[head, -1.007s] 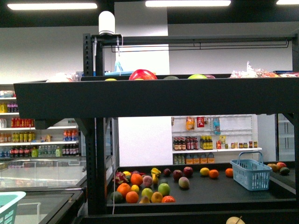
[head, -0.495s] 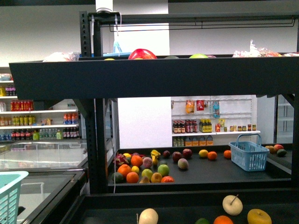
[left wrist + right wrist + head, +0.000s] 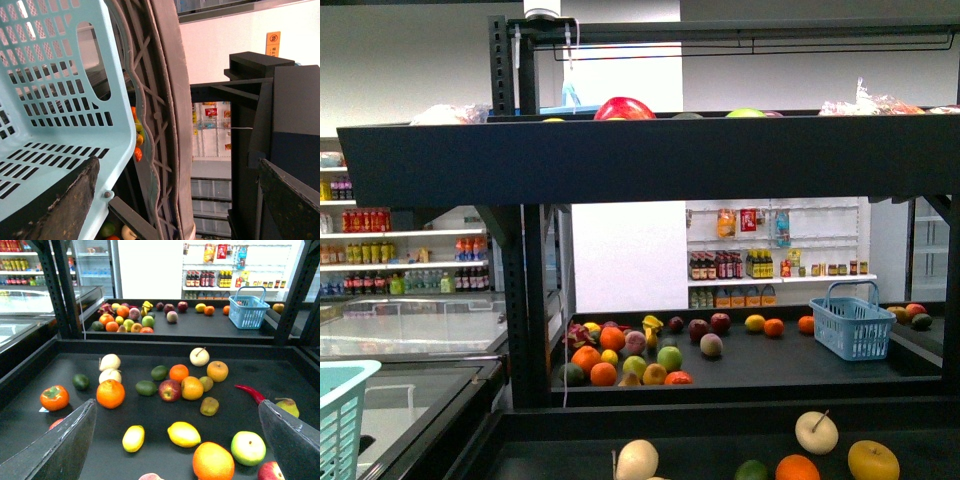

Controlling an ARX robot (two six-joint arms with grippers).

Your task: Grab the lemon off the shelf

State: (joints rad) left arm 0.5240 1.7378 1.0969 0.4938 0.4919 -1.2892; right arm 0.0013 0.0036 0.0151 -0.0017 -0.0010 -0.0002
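The lemon (image 3: 183, 434), bright yellow and oval with pointed ends, lies on the lower tray of the black shelf (image 3: 200, 347) in the right wrist view. My right gripper (image 3: 176, 407) is open and empty, its fingers (image 3: 65, 445) spread wide to either side of the lemon and above it. My left gripper (image 3: 178, 162) is open and empty, beside a light-blue basket (image 3: 50, 100) and a shelf post. In the front view the shelf (image 3: 650, 160) fills the frame; neither gripper nor the lemon shows there.
Around the lemon lie a pale yellow elongated fruit (image 3: 133, 438), a large orange (image 3: 213, 460), a green apple (image 3: 248, 447), a red apple (image 3: 170, 390), another orange (image 3: 110, 393) and a red chilli (image 3: 249, 391). A blue basket (image 3: 853, 325) stands on the far stand.
The front view has shifted: the top tray's lip sits higher in the picture, and fruit on the near lower tray has come into view along the bottom edge.
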